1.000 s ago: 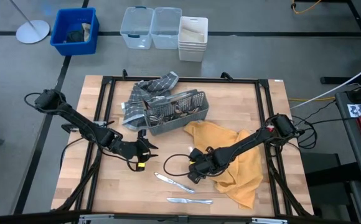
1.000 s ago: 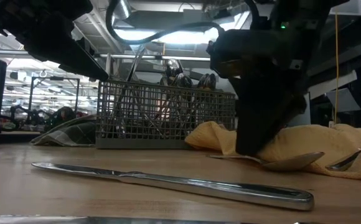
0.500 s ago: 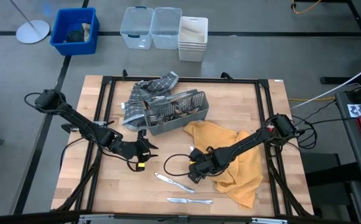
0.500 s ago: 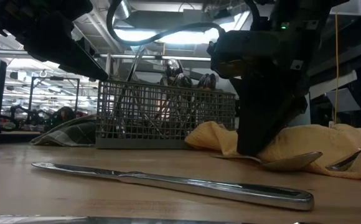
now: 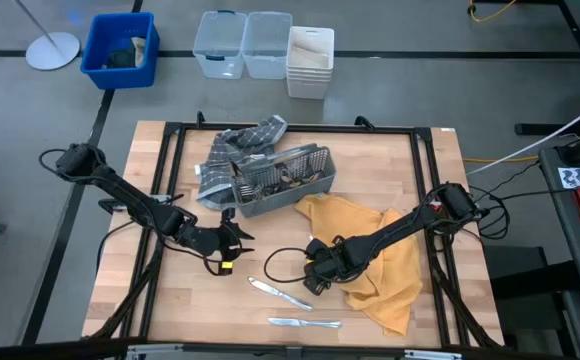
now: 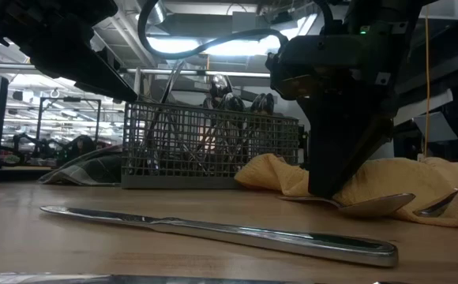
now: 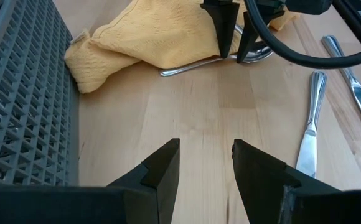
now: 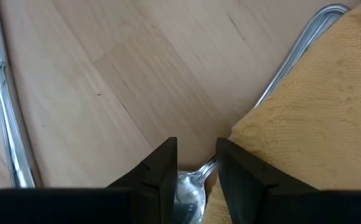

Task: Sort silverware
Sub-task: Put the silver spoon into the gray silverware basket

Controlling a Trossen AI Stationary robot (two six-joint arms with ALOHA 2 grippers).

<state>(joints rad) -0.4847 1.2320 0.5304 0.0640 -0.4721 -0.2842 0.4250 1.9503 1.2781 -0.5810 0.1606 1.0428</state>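
Shifted slightly rightward since a second before: right gripper (image 6: 341, 185), seen from the low camera, lowered at the yellow cloth's (image 5: 375, 265) edge. Fingers (image 8: 160, 171) parted narrowly astride a spoon (image 6: 363, 205) lying half under the cloth, tips at the worktop (image 5: 160, 290), spoon not lifted. Left gripper (image 5: 232, 238) unmoved, hovering mid-worktop, fingers (image 7: 162, 168) apart, holding nothing. Two knives (image 5: 280, 294) flat near the front edge; more silverware (image 5: 282, 181) upright in the caddy (image 5: 315, 170).
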